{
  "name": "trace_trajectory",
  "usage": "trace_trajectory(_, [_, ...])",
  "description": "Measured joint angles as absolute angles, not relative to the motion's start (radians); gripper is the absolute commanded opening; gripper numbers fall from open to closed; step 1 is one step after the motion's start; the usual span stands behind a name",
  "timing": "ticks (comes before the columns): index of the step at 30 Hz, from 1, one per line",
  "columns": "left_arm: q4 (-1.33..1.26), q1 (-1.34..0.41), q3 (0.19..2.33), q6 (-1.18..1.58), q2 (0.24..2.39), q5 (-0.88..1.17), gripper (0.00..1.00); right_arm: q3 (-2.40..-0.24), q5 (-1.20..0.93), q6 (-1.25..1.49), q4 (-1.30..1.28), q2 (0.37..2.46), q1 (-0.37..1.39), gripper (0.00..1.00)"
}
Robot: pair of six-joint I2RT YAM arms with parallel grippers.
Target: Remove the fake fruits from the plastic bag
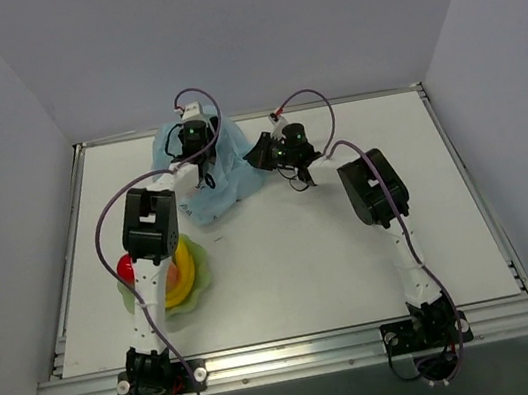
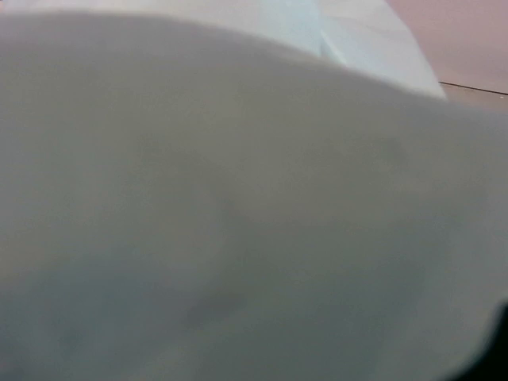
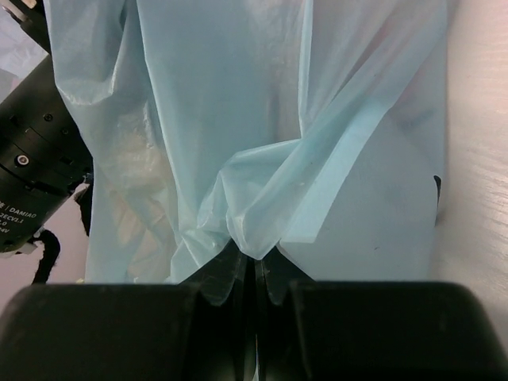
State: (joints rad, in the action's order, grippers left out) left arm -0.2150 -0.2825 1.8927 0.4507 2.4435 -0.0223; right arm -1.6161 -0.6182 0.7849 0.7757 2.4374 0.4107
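Right gripper (image 3: 254, 266) is clamping a bunched fold of the plastic bag (image 1: 213, 184). Its jaws are sitting all but closed, with only blue film between them. From the top view it's gripping the bag's right-hand edge.

Left gripper (image 1: 197, 146) is hanging over the far part of the bag. Its wrist cam is showing mostly pale, blurred film right up against the lens and a black fingertip at the lower right corner. Can't tell if it's open or holding anything.

The bag is lying crumpled at the far middle of the table (image 1: 356, 263), near the back edge, between the two wrists. The film is bunching and the left wrist is covering the top, so I can't tell what is inside.

The fake fruits I can see are sitting in a pale green bowl (image 1: 201, 287) at the near left, well apart from the bag. The left arm's elbow link (image 1: 147, 227) is overlapping the bowl from above and hiding part of it. The left arm's black wrist housing (image 3: 32, 159) is also crowding the left edge of the right wrist cam, just beside the film.

Counts:
- 2 arms, 2 grippers
- 1 bag
- 1 bowl
- 3 fruit pieces showing: 1 yellow banana bunch (image 1: 186, 263), 1 red fruit (image 1: 126, 269) at the bowl's left rim, and 1 orange patch (image 1: 172, 274) between them, too covered to identify.
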Motion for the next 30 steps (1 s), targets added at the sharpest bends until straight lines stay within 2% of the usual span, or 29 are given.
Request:
trace_trajectory(2, [-0.244,-0.277,1.861,0.453,2.43,-0.022,0.11,-1.608,-0.619,0.79,0.784,2.437,0.407,0.0])
trace_trajectory(4, [-0.276,-0.273,1.778,0.459,2.39,-0.024,0.03,-1.599,-0.619,0.796,0.791,2.437,0.406,0.0])
trace_trajectory(12, [-0.326,-0.286,1.278,0.529,2.014,-0.058,0.02,-1.589,-0.626,0.807,0.794,2.437,0.398,0.0])
trace_trajectory(19, [-0.351,-0.392,0.904,0.605,1.6,-0.119,0.02,-1.583,-0.625,0.752,0.714,2.435,0.385,0.0])
trace_trajectory(24, [-0.236,-0.471,0.78,0.635,1.36,-0.123,0.03,-1.562,-0.611,0.725,0.673,2.416,0.384,0.0])
trace_trajectory(30, [0.036,-0.515,0.756,0.67,0.986,-0.168,0.02,-1.548,-0.592,0.701,0.642,2.381,0.385,0.0])
